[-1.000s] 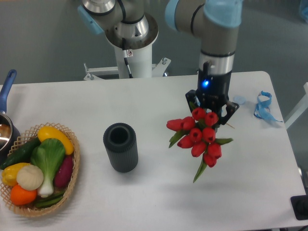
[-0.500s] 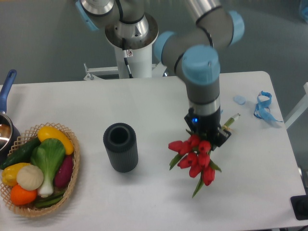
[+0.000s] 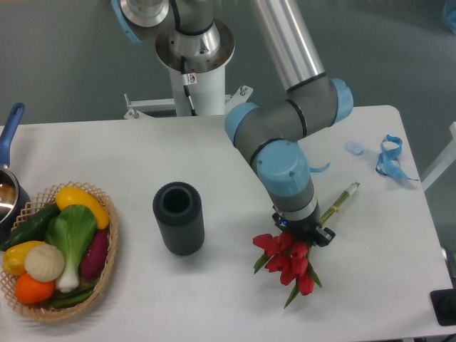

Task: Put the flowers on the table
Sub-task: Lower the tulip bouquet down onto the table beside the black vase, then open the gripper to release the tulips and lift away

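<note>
The flowers, a bunch of red tulips with green leaves, lie low over the white table right of centre, blooms toward the front. Their thin green stems stick out behind the arm toward the back right. My gripper points down onto the bunch just behind the blooms and is shut on the flowers. Its fingertips are mostly hidden by the wrist and the blooms. I cannot tell whether the blooms touch the tabletop.
A dark ribbed vase stands left of the flowers. At the left edge sits a wicker basket of vegetables, with a blue-handled pot behind it. Blue ribbon pieces lie at the back right. The table's front edge is close below the blooms.
The arm has lowered and tilted over, carrying the flowers down and toward the front of the table. The stems now stick out to the back right.
</note>
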Tool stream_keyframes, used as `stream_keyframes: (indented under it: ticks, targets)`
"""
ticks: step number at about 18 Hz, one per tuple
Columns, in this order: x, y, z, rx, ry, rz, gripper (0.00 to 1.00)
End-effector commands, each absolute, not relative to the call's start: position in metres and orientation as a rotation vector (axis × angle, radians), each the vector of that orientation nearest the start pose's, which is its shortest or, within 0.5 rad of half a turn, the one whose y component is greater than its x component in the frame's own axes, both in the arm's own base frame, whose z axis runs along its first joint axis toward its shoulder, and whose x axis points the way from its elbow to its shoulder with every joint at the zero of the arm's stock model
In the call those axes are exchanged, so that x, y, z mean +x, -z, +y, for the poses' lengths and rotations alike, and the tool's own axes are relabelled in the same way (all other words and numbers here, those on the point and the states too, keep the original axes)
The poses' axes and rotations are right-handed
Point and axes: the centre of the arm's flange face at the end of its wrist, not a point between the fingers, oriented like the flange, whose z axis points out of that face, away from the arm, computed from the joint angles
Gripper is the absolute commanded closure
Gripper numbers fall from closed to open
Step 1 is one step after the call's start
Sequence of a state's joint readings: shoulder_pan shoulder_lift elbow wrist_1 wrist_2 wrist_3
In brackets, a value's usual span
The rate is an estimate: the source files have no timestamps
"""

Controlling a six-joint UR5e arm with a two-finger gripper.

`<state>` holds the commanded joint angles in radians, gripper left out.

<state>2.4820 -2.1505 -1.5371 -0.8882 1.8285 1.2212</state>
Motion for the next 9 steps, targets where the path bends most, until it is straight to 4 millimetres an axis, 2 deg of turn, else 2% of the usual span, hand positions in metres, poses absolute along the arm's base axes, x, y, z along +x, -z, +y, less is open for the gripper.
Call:
stream_keyframes:
  ticks: [3, 5, 6, 7, 9]
  targets:
    - [-0.471, -0.226, 0.503, -3.242, -0.382, 0.472, 0.53]
    - [-0.47, -0.225, 0.504, -3.242, -0.381, 0.475, 0.43]
    - [-0.47, -0.226, 0.503, -3.241, -0.382, 0.48, 0.28]
    - [-0.469, -0.234, 0.503, -3.231, -0.397, 0.488, 0.11]
    - [-0.467, -0.26, 0.502, -3.194, -0.435, 0.477, 0.0]
